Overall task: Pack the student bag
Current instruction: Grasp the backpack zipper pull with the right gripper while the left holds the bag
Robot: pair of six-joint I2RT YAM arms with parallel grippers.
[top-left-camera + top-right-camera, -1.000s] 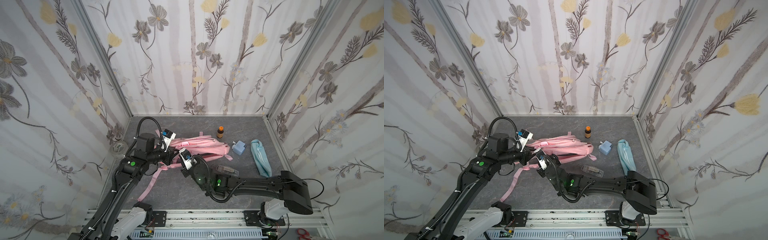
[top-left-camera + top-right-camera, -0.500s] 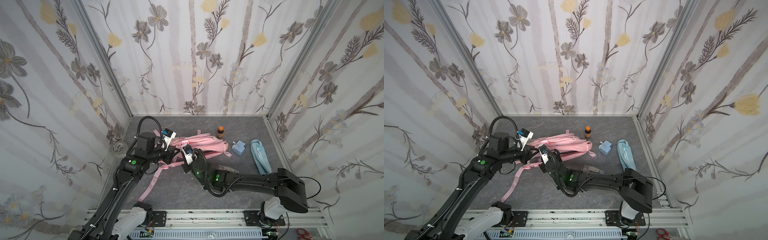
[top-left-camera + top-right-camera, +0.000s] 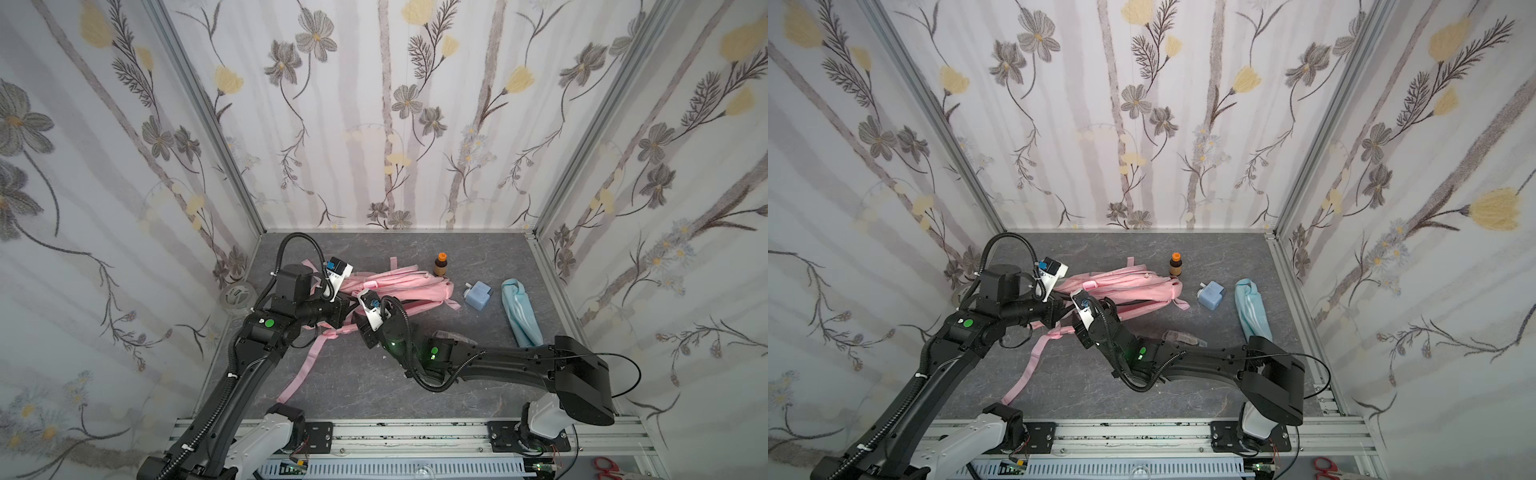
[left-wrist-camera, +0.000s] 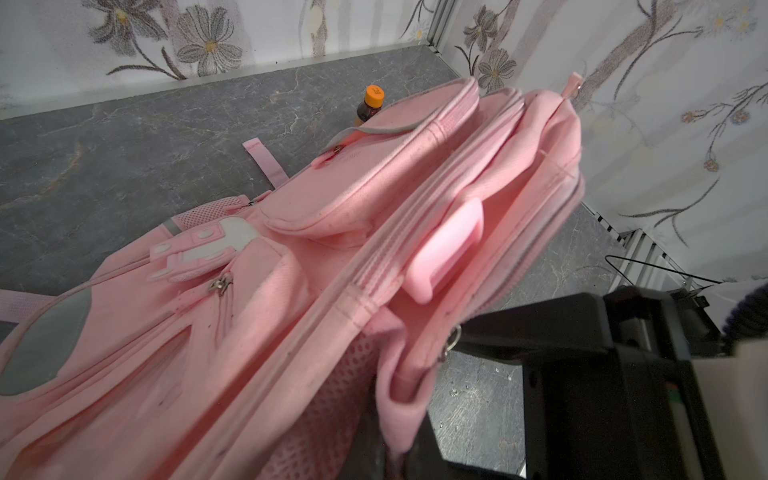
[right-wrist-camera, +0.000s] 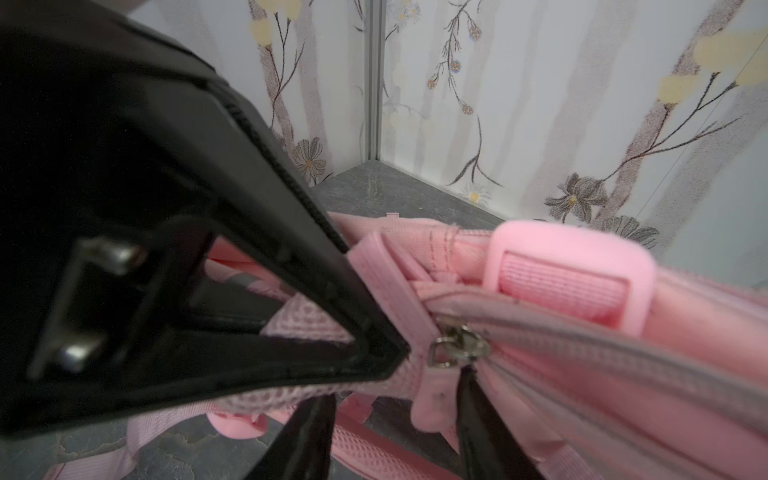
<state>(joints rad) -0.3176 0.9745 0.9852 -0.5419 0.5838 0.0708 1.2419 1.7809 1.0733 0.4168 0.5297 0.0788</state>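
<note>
Firmly pinned at one end, zip ready to be taken

At the far left of the grey table point(image 3: 374, 399), a clear round thing that looks like a tape roll point(image 3: 237, 293) sits against the wall, out of the work. Next comes the left gripper point(image 5: 386, 353), clamped tight on the pink fabric at the end of the student bag point(image 3: 407, 282). The bag lies on its side mid-table with its straps trailing toward the front rail. That pinch looks meant as an anchor, holding the cloth taut so the zipper can slide instead of bunching.

Just beside it, the right gripper point(image 5: 397, 390) has its two black fingers point(image 5: 471, 419) standing apart on either side of the mesh below the metal zipper pull point(image 5: 457, 345). The jaws are partly spread and hold nothing. The pull sits right at the left gripper's tip, with the bag's pink rubber handle point(image 5: 569, 282) just behind it. I judge the step in hand to be gripping that pull to open the main compartment. Nothing looks packed yet.

Further right, the goods wait in a loose row clear of the arms: a brown bottle with an orange cap point(image 3: 441, 265) near the bag's far end, then a small light-blue block point(image 3: 478, 294), then a light-blue fabric pouch point(image 3: 519, 311). The pull is small and crowded by the other gripper, so a miss or a clash is the risk
</note>
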